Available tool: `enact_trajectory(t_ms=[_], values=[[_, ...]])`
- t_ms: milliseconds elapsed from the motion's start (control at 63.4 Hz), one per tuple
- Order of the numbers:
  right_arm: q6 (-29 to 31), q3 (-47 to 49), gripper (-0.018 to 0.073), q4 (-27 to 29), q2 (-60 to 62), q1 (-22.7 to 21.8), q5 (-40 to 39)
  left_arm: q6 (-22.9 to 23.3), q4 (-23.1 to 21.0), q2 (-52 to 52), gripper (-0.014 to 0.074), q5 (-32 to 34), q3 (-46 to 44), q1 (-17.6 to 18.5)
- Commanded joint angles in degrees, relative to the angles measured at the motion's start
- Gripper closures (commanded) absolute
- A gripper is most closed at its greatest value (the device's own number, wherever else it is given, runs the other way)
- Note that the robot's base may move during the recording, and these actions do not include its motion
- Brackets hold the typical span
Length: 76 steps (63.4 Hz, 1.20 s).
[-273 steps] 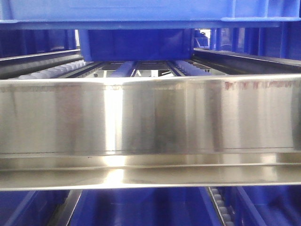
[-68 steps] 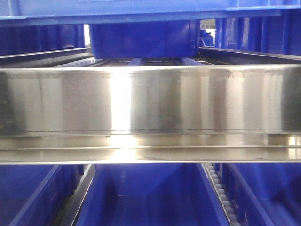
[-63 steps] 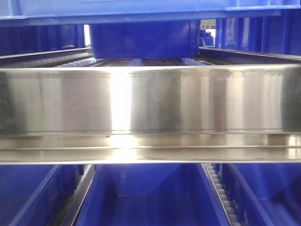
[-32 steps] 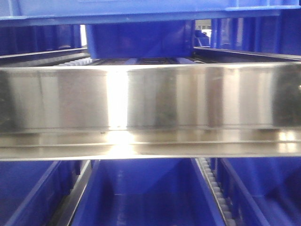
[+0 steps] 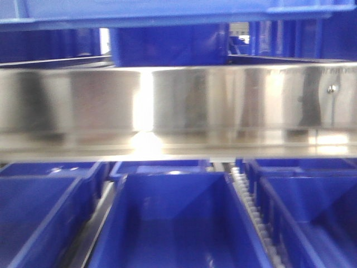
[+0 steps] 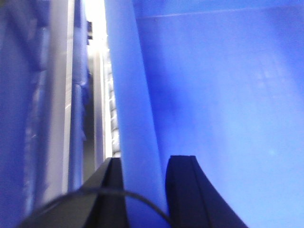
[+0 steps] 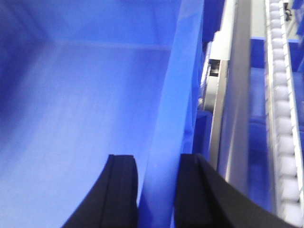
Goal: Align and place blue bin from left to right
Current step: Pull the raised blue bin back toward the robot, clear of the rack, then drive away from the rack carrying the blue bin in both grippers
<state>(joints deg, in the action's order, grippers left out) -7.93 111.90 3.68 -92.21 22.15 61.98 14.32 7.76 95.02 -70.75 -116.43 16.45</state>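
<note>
The blue bin (image 6: 213, 95) fills both wrist views, seen from above into its smooth inside. My left gripper (image 6: 145, 162) is shut on the bin's left rim (image 6: 130, 95), one finger outside and one inside the wall. On the opposite wall, my right gripper (image 7: 156, 159) is shut on the right rim (image 7: 178, 95) in the same way. In the front view a blue bin's rim (image 5: 139, 12) spans the top edge, above the steel rail (image 5: 223, 100). Neither gripper shows in the front view.
Below the steel rail stand three smaller blue tubs side by side: left (image 5: 39, 218), middle (image 5: 173, 223), right (image 5: 318, 212). A white roller track (image 5: 251, 212) runs between middle and right tubs. Another roller track (image 7: 285, 118) lies right of the held bin. A further blue tub (image 5: 167, 44) stands behind the rail.
The steel rail has risen in the front view and looks narrower. The lower tubs show much more, including their far rims. The rim at the top stays in place.
</note>
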Motion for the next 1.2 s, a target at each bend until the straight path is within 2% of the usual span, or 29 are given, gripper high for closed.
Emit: enact_trajectory(t_ms=[0,236,1182], values=[[1.87,0.73,0.0636,-1.42,1.47,-0.23,-4.65,-0.62,0.56,-1.67,0.0612,7.38,-1.38,-0.06],[1.87,0.73,0.0636,-1.42,1.47,-0.23,-4.65,-0.62,0.56,-1.67,0.0612,11.22,-1.38,-0.06],[1.87,0.73,0.0636,-1.42,1.47,-0.23,-4.65,-0.62,0.56,-1.67,0.0612,11.77,-1.38,-0.06]])
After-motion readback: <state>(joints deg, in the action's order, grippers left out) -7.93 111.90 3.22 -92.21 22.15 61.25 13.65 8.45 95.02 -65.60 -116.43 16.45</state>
